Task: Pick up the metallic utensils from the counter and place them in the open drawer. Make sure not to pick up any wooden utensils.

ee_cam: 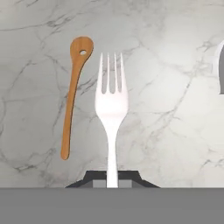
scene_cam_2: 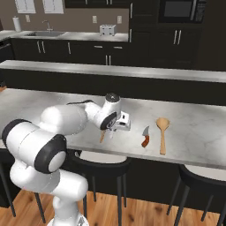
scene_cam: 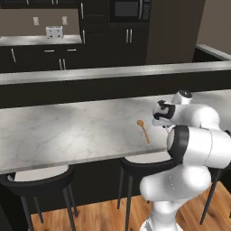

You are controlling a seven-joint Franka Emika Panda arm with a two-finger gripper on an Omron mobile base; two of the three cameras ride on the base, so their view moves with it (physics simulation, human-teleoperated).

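In the left base view, your arm [scene_cam: 189, 149] rose from the lower right and bent over the near edge of the counter [scene_cam: 67, 131]. A slim wooden spoon [scene_cam: 143, 130] lay on the marble just left of the hand. Two black stools stood under the counter's edge, and dark cabinets lined the back wall.

In the right base view, the gripper [scene_cam_2: 115, 128] hung low over the counter [scene_cam_2: 194, 128], near its front edge. You could see part of the small wooden spoon [scene_cam_2: 102, 136] just below the hand. To the right of the gripper lay a small knife [scene_cam_2: 145, 137] with a reddish-brown handle, and just beside that a larger wooden spoon [scene_cam_2: 162, 133], bowl pointing away from you. Both rested flat on the marble, apart from each other.

In the hand view, the jaws were closed on the handle of the fork [ee_cam: 111, 114], whose tines pointed straight away from the fingers. The fork hung over the marble. The slim wooden spoon [ee_cam: 73, 92] lay beside it, close but not touching. A grey blade edge [ee_cam: 220, 68] showed at the right border.
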